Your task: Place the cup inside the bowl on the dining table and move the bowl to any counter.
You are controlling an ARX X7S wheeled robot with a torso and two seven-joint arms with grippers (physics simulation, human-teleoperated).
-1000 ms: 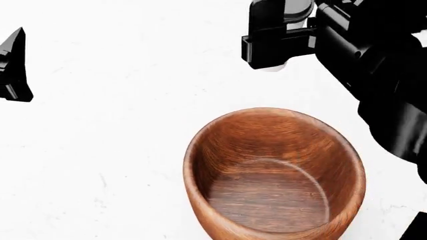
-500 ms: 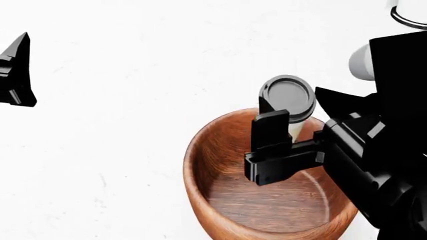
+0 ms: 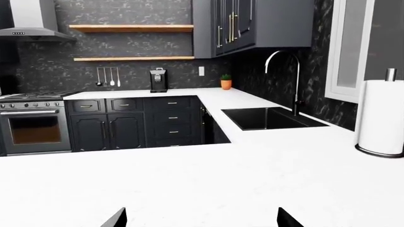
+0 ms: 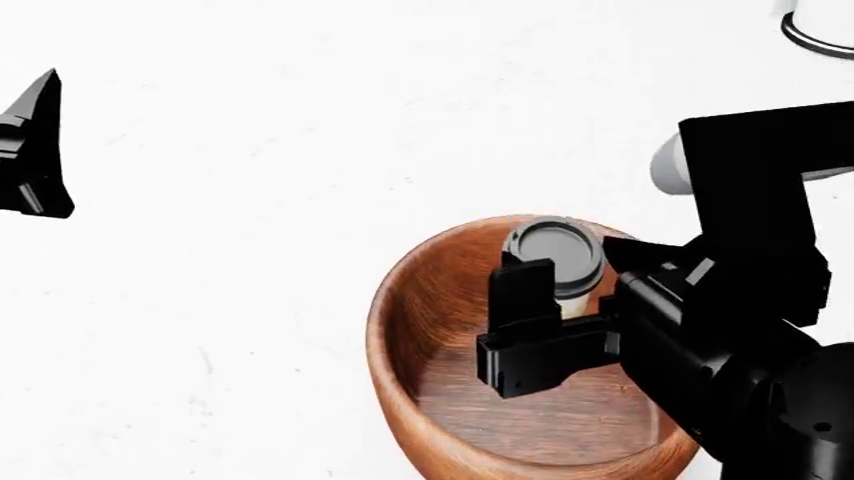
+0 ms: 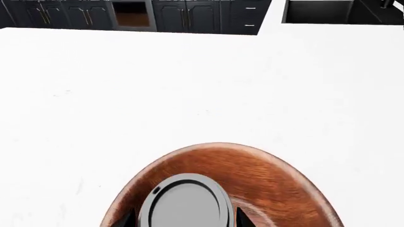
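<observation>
Two grippers | left gripper (image 4: 34, 150): idle at far left, well apart from everything, jaws parted on nothing (tips in wrist view) | deep reddish-brown wooden bowl (image 4: 400, 330) on white stone dining table (image 4: 267, 150) | small cream cup with grey lid (image 4: 553, 250): upright, inside bowl's mouth | right gripper (image 4: 567, 290): clamped on cup; lowering it further comes next, judging by this.

Bowl (image 4: 441, 330) is showing reddish-brown wood grain with a slight sheen on its floor, cup (image 4: 577, 290) is looking like cream paper under a matt grey lid (image 4: 551, 248), dining table (image 4: 267, 150) is reading as smooth, faintly speckled white stone.
</observation>
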